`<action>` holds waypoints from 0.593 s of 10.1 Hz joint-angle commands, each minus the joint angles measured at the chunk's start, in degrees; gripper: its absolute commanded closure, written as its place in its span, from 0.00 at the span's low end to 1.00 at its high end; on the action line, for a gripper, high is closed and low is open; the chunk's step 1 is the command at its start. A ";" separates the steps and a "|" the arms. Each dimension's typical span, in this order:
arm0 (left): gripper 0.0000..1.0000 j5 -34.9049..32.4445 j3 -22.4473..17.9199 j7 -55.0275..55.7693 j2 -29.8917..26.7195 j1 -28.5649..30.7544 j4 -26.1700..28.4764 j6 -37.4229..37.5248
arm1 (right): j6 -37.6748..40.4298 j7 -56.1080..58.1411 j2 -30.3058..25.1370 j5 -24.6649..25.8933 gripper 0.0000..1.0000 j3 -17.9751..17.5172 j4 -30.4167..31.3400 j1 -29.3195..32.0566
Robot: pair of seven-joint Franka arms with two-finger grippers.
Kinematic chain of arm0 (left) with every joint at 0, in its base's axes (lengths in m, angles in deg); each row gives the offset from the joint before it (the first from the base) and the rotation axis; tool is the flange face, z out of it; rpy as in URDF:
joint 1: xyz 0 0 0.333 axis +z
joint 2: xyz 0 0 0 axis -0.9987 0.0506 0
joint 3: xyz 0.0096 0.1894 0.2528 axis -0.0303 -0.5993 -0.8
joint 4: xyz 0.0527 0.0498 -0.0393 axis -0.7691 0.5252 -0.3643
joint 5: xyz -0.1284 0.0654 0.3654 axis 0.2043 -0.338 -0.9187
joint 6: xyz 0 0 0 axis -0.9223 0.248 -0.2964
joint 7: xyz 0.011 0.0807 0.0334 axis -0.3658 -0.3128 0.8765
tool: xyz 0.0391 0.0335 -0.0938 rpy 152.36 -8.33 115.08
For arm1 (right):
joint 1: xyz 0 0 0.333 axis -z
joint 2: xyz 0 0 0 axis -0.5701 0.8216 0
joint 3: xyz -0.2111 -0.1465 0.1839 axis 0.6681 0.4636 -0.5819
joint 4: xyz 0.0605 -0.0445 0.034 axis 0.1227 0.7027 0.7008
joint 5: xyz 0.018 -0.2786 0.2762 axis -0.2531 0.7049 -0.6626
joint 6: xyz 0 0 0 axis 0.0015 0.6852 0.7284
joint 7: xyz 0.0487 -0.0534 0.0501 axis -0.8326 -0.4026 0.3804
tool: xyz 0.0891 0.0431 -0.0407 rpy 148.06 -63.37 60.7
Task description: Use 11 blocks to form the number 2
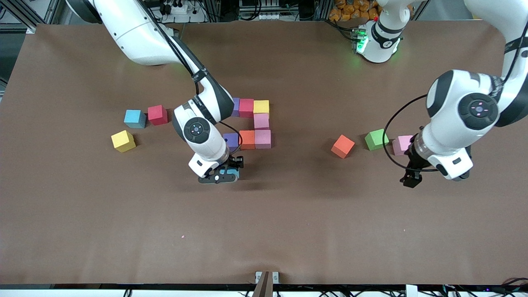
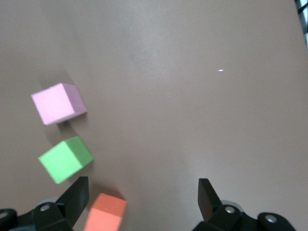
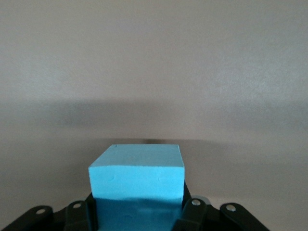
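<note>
Loose orange block (image 1: pixel 342 146) lies beside green block (image 1: pixel 376 139).

A: What covers the table (image 1: pixel 288 231)?
B: A plain brown matte sheet, edge to edge, lit evenly from above.
A: And past the table's edge farthest from the front camera?
B: Aluminium framing (image 1: pixel 24 16), a power strip (image 1: pixel 175 8) with cables, and a pile of orange items (image 1: pixel 350 10).
A: At the edge nearest the camera?
B: 1 small bracket (image 1: pixel 266 280) at mid-edge.
</note>
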 commanded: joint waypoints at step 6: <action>0.00 9.20 -1.40 -36.12 -10.20 1.44 11.79 6.75 | -4.11 -9.66 -2.10 8.04 0.78 0.13 8.45 -2.06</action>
